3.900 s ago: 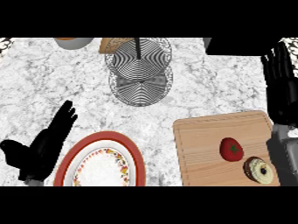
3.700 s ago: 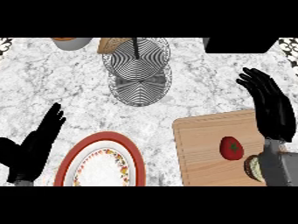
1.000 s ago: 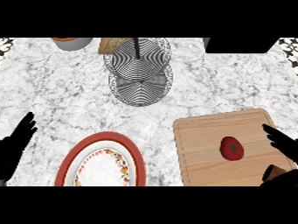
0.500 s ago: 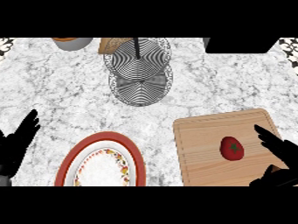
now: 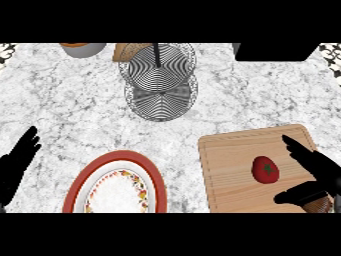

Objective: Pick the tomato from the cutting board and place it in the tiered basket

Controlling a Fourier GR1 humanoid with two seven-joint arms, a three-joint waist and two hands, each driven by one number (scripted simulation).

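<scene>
Kitchen: marble counter (image 5: 62,115), cutting board (image 5: 236,172).

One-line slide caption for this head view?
Right hand open beside the tomato on the cutting board; tiered basket waits beyond.

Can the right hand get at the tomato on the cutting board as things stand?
Probably yes. The right hand is open just right of the tomato on the cutting board, fingers and thumb flanking it, nothing between them.
</scene>
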